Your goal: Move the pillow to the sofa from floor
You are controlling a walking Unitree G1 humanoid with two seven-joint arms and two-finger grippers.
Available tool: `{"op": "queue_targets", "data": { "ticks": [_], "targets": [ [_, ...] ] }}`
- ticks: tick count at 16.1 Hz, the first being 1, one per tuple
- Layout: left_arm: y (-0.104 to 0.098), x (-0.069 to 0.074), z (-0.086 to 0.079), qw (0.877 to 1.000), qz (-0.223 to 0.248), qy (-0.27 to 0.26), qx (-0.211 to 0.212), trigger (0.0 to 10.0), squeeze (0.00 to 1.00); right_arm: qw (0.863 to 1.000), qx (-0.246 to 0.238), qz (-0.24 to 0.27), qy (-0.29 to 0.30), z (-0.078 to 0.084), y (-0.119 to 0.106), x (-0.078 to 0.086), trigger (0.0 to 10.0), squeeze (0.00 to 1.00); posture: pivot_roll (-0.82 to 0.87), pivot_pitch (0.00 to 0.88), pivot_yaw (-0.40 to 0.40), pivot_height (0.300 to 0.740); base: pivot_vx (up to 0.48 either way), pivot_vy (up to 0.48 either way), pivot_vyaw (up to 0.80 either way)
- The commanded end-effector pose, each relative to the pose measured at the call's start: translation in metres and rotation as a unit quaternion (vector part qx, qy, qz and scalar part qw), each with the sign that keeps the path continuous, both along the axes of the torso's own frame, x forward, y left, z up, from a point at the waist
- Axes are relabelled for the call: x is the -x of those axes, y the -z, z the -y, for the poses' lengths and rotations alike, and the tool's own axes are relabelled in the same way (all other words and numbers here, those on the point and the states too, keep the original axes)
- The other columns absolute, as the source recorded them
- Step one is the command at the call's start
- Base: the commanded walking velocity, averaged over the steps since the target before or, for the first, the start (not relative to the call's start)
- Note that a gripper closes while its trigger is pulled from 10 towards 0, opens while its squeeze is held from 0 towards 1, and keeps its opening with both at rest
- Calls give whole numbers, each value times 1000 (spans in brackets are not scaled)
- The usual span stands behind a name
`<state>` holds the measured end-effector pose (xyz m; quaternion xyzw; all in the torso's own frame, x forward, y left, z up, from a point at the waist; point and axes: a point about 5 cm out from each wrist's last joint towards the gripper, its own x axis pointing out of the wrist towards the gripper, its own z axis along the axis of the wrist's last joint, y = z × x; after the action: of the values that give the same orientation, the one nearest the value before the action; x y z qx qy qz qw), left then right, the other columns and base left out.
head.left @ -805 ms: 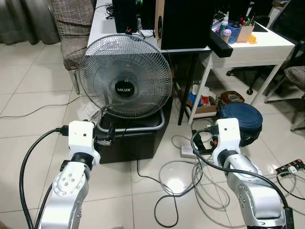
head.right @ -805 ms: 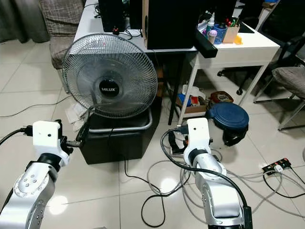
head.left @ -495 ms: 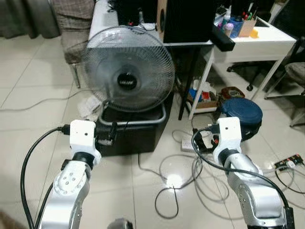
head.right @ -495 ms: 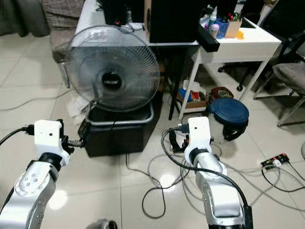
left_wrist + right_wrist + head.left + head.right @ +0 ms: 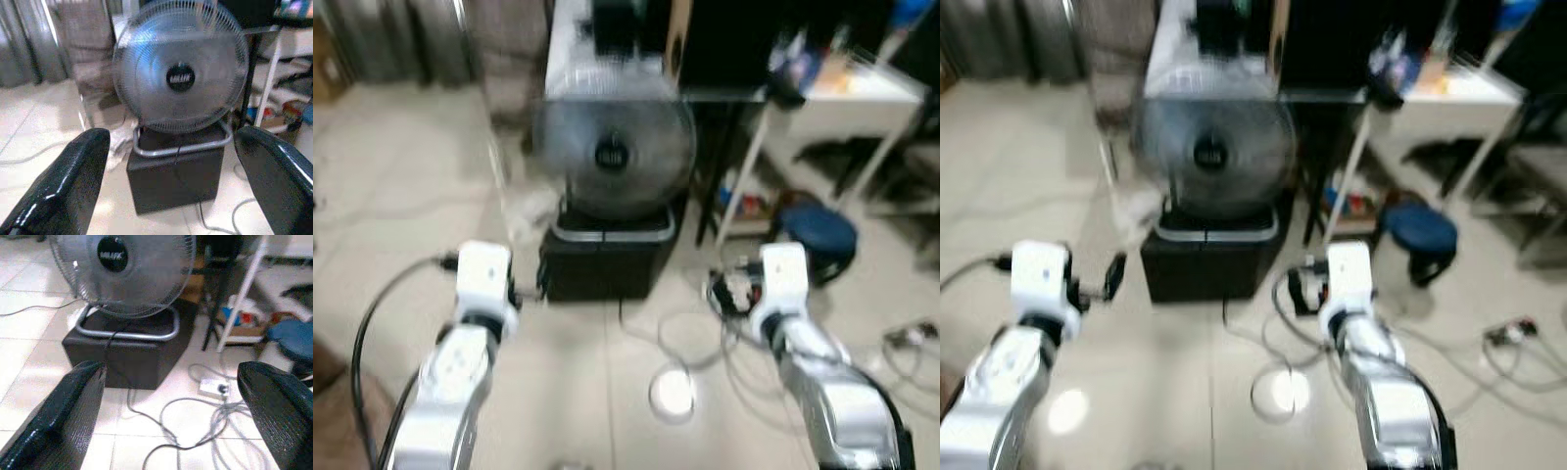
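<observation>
Both eye views are blurred by motion. My left gripper (image 5: 530,290) is held out low over the tiled floor, just left of a black box, and its two black fingers (image 5: 73,181) stand wide apart with nothing between them. My right gripper (image 5: 729,291) hangs over a tangle of cables, open and empty as well, its fingers (image 5: 274,406) spread wide. A brown shape (image 5: 333,387) sits at the lower left edge, too blurred to identify.
A grey standing fan (image 5: 612,157) rests on the black box (image 5: 604,264) straight ahead. Behind it are a white desk (image 5: 862,88) with dark equipment and a chair (image 5: 83,54). A blue round object (image 5: 815,233) and loose cables (image 5: 195,411) lie on the floor to the right.
The whole picture has shifted and blurred: the camera has moved, and the fan and box now look farther off and higher in view. Both arms have moved with the camera, grippers still open.
</observation>
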<state>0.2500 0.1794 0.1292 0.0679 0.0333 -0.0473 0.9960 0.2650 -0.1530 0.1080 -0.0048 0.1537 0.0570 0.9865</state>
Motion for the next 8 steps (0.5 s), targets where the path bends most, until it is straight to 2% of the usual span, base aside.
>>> {"op": "queue_targets", "data": {
  "ticks": [1, 8],
  "targets": [
    [0, -1, 4, 1000, -6, 10, -2, 10000, 0, 1000, 5, 6, 10, 5, -3, -1, 10000, 0, 70, 0, 2, 740, 0, 0, 0],
    [0, -5, 6, 1000, -11, 20, -10, 10000, 0, 1000, 3, 6, 20, 6, -2, 0, 10000, 0, 63, 0, 14, 740, 0, -477, 0]
  ]
}}
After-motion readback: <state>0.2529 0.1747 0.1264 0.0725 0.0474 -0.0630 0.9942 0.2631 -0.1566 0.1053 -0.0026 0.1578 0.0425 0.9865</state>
